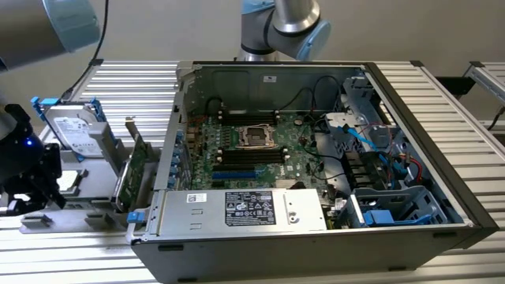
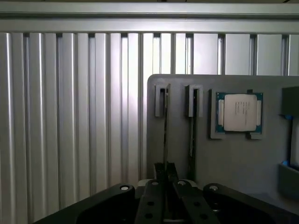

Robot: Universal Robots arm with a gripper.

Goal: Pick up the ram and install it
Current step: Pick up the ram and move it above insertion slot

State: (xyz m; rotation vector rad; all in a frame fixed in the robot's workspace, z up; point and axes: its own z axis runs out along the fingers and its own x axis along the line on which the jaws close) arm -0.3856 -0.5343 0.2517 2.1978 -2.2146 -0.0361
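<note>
In the wrist view, the ram (image 2: 165,126) is held in the claw, lifted out above its slot in the grey holder plate (image 2: 224,163), the slot farthest from the processor (image 2: 239,112) that lies on the same plate. A second thin stick (image 2: 192,126) stands in the slot between the two. The claw (image 2: 165,170) is near the middle of the ram, with its fingers (image 2: 158,186) pressed close on both sides of the board, so it seems to pinch the ram. I judge the step in hand is the pick. To do it well, the grip should sit square on the thin board, and the lift should go straight out along the slot, so that the ram does not tilt or scrape the slot walls or touch the neighbour stick.

In the exterior view, the arm (image 1: 284,23) reaches down from the upper left, beside the computer case (image 1: 465,195), to the holder plate (image 1: 87,171). The dark claw (image 1: 28,183) hangs low at the plate's end far from the case. The memory slots (image 1: 251,155) of the motherboard are well apart from the plate, inside the case.
</note>
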